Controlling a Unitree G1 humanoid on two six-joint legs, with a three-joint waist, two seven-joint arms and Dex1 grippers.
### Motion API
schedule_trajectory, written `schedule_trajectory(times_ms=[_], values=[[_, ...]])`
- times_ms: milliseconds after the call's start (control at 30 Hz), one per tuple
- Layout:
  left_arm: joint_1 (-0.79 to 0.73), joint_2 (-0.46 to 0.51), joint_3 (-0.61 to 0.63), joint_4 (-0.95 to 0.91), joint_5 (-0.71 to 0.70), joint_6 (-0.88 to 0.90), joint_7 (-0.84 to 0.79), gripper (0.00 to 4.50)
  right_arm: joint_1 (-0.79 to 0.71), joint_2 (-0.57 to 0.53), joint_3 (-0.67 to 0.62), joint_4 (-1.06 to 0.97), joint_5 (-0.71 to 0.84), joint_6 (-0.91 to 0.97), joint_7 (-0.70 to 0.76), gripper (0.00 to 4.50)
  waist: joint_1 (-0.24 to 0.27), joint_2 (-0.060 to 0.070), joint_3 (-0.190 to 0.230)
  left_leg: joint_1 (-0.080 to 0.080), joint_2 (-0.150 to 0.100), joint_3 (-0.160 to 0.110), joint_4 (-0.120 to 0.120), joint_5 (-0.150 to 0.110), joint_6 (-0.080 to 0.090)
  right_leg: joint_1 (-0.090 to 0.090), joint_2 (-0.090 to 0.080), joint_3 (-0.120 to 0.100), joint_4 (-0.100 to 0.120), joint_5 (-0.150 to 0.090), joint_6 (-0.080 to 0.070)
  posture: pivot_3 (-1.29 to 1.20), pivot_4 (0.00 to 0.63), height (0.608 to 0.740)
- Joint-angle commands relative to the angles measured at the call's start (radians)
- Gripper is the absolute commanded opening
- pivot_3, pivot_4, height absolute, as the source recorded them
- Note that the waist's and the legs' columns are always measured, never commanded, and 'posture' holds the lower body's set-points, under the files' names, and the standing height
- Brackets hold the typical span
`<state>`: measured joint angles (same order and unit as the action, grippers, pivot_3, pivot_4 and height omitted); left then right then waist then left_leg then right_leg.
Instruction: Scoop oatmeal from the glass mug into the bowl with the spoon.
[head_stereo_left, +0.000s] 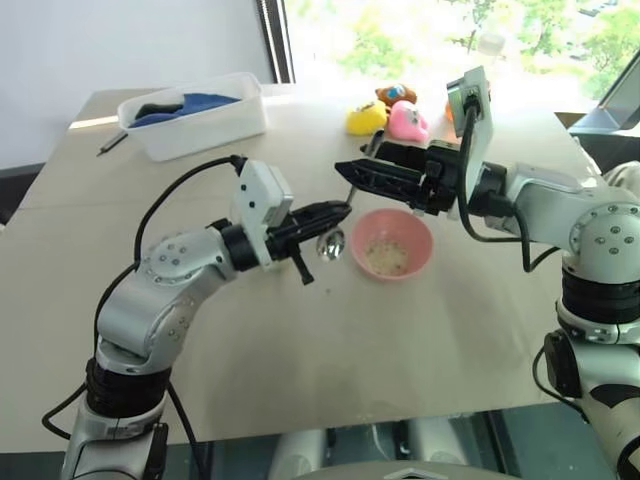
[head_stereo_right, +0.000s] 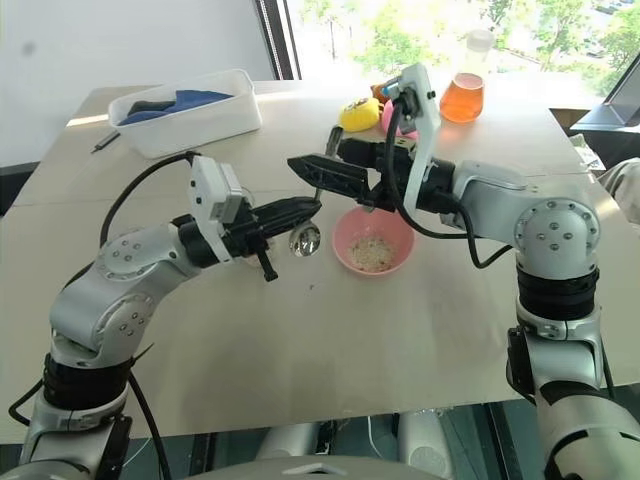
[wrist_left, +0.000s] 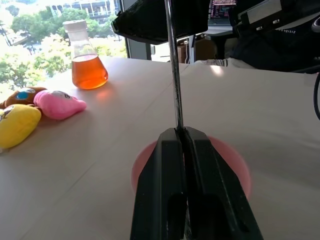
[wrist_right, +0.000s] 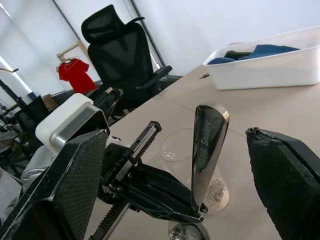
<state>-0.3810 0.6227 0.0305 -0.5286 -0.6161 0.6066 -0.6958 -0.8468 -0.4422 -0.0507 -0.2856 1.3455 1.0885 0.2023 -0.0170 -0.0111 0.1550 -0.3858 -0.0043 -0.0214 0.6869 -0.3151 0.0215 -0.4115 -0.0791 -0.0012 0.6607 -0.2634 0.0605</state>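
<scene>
My left gripper (head_stereo_left: 340, 211) is shut on the spoon (head_stereo_left: 331, 243), which stands nearly upright just left of the pink bowl (head_stereo_left: 426, 238). The spoon's head hangs low and its thin handle (wrist_left: 173, 65) rises from between the fingers. Oatmeal (head_stereo_left: 388, 259) lies in the bowl's bottom. My right gripper (head_stereo_left: 356, 166) reaches in from the right above the bowl, open wide. The handle's end (wrist_right: 207, 145) stands between its two fingers (wrist_right: 82, 175), and I cannot tell if it touches either. The glass mug (wrist_right: 172, 147) stands on the table beyond my left gripper.
A white tub (head_stereo_left: 195, 120) with blue cloth stands at the back left, a pen (head_stereo_left: 112, 143) beside it. Plush toys (head_stereo_left: 392, 118) and a flask of orange liquid (head_stereo_right: 462, 96) sit at the back. A black office chair (wrist_right: 122, 45) stands off the table's left side.
</scene>
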Motion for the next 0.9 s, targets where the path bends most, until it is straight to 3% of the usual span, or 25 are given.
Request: schedule_trajectory(times_ms=[33, 300, 333, 367, 533, 633, 900], values=[[-0.001, -0.024, 0.043, -0.039, -0.092, 0.023, -0.002, 0.05, -0.028, 0.007, -0.017, -0.031, 0.012, -0.018, 0.034, 4.50, 0.000, 0.000, 0.000, 0.000, 0.000, 0.000, 0.000, 0.000, 0.000, 0.000, 0.000, 0.000, 0.000, 0.000, 0.000, 0.00, 0.150, 0.740], [0.017, -0.048, 0.106, -0.025, -0.248, 0.083, 0.009, 0.05, -0.027, -0.012, -0.047, -0.003, 0.033, -0.014, 0.112, 4.50, -0.001, 0.000, 0.000, 0.000, 0.000, 0.000, 0.000, 0.000, 0.000, 0.000, 0.000, 0.000, 0.000, 0.000, 0.000, 0.00, 0.150, 0.740], [0.019, -0.047, 0.110, -0.025, -0.260, 0.088, 0.007, 0.00, -0.029, -0.014, -0.049, 0.003, 0.031, -0.015, 0.118, 3.97, -0.002, 0.000, 0.000, 0.000, 0.000, 0.000, 0.000, 0.000, 0.000, 0.000, 0.000, 0.000, 0.000, 0.000, 0.000, 0.00, 0.150, 0.740], [0.022, -0.047, 0.113, -0.025, -0.274, 0.093, 0.006, 0.00, -0.031, -0.015, -0.050, 0.007, 0.029, -0.016, 0.123, 3.77, -0.002, 0.000, 0.000, 0.000, 0.000, 0.000, 0.000, 0.000, 0.000, 0.000, 0.000, 0.000, 0.000, 0.000, 0.000, 0.00, 0.150, 0.740], [0.051, -0.028, 0.113, -0.034, -0.338, 0.125, -0.015, 0.00, -0.042, -0.005, -0.051, 0.010, 0.055, -0.017, 0.139, 1.15, -0.002, 0.000, 0.000, 0.000, 0.000, 0.000, 0.000, 0.000, 0.000, 0.000, 0.000, 0.000, 0.000, 0.000, 0.000, 0.00, 0.150, 0.740], [0.064, -0.025, 0.107, -0.038, -0.355, 0.131, -0.017, 0.00, -0.039, -0.010, -0.048, 0.011, 0.052, -0.016, 0.147, 0.30, -0.002, 0.000, 0.000, 0.000, 0.000, 0.000, 0.000, 0.000, 0.000, 0.000, 0.000, 0.000, 0.000, 0.000, 0.000, 0.00, 0.150, 0.740], [0.073, -0.013, 0.117, -0.010, -0.334, 0.107, -0.009, 0.00, -0.021, -0.056, -0.056, 0.011, 0.043, -0.001, 0.188, 0.30, -0.001, 0.000, 0.000, 0.000, 0.000, 0.000, 0.000, 0.000, 0.000, 0.000, 0.000, 0.000, 0.000, 0.000, 0.000, 0.00, 0.150, 0.740]])
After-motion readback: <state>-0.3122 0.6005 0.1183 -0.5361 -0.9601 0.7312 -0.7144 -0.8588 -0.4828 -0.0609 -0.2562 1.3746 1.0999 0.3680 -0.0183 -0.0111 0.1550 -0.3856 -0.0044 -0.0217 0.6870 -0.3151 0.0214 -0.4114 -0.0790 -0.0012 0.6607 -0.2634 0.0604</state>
